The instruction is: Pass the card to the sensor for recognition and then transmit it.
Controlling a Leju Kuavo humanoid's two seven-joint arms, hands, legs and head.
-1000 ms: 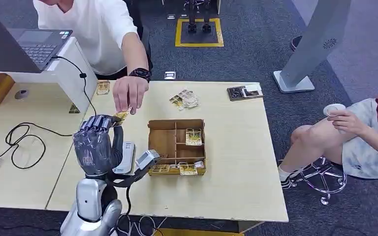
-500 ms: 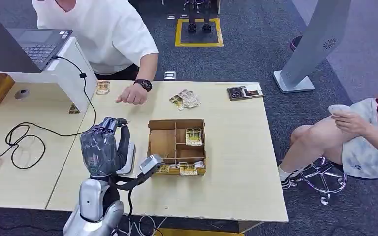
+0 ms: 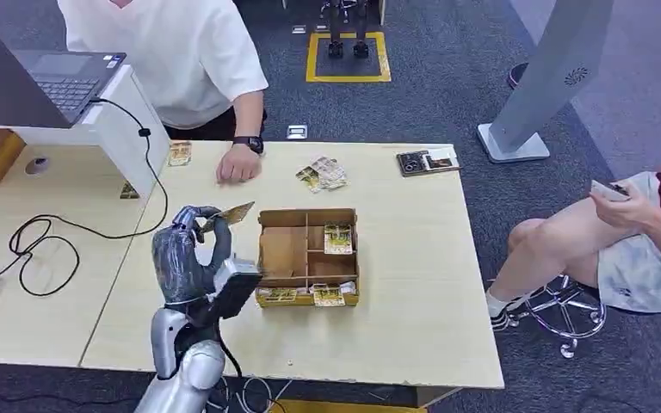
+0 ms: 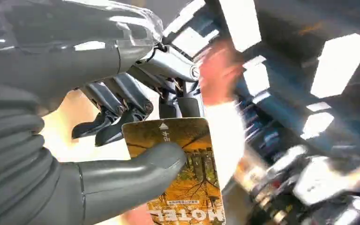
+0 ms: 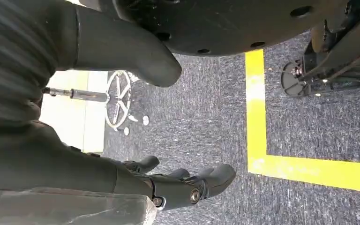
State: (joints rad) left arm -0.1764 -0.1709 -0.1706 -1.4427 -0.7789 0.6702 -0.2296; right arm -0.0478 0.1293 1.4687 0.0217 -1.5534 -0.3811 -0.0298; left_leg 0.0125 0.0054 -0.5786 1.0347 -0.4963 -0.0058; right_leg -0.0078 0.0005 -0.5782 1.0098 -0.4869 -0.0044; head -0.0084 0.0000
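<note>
Now left hand (image 3: 191,249) pinches card (image 3: 231,212) thumb-to-fingers; right hand (image 5: 168,185) empty, fingers apart.

Pale wooden table (image 3: 413,284), dark grey carpet (image 3: 447,112), yellow floor marking (image 3: 349,77)

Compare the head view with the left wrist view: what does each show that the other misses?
Head view alone: the table, the compartmented cardboard box beside the raised left hand, loose cards near the far edge, a person's hand resting on the table, and a laptop.

Left wrist view alone: the card's printed face close up, autumn trees, an arrow and the word HOTEL, with the thumb pressed on it.

Both: the left hand holding the card off the table.
</note>
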